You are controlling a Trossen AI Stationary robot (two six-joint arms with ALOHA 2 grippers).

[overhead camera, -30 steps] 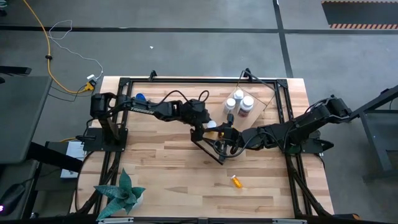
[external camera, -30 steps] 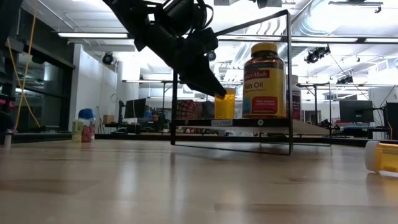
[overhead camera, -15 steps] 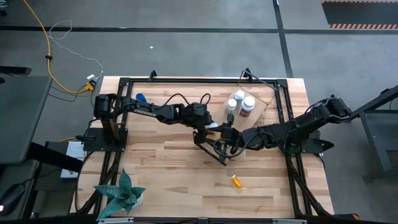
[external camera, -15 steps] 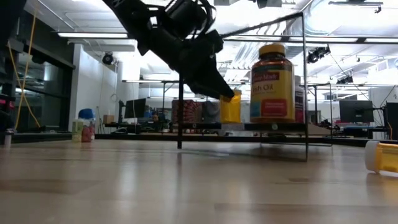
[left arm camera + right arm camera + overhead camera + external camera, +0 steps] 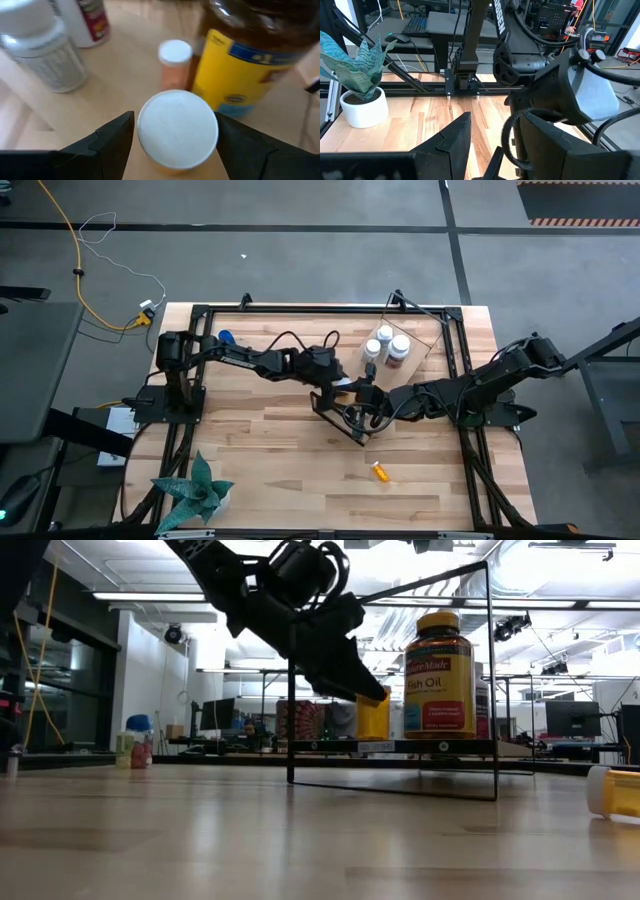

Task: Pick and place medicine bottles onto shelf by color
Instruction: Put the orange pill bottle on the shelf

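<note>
The shelf (image 5: pixel 400 746) is a black wire frame with a wooden board, standing mid-table (image 5: pixel 338 420). On the board stand a big amber fish-oil bottle (image 5: pixel 438 670), a small orange bottle (image 5: pixel 174 62) and white bottles (image 5: pixel 385 345). My left gripper (image 5: pixel 338 383) reaches in from the left, shut on another small orange bottle (image 5: pixel 372 717) with a white cap. My right gripper (image 5: pixel 505 150) hovers beside the shelf (image 5: pixel 366 408). Its fingers stand apart, with a thin dark loop (image 5: pixel 512 135) showing between them; I cannot tell whether they touch it. My left gripper pinches the small orange bottle at its white cap (image 5: pixel 145 125), one finger on each side. The fingers (image 5: pixel 350 680) slant down from the table's left side. The bottle is upright, its bottom at the shelf board; I cannot tell whether it rests there.
One orange bottle (image 5: pixel 380 471) lies on its side on the bare table near the front right. A blue bottle (image 5: pixel 225 337) stands at the far left and a potted plant (image 5: pixel 195 490) at the near left corner. The two arms meet closely at the shelf.
My left gripper has gone a little toward the table's right edge and down, still shut on the orange bottle. In the low view the shelf with its bottles has slid a short way to the right.
</note>
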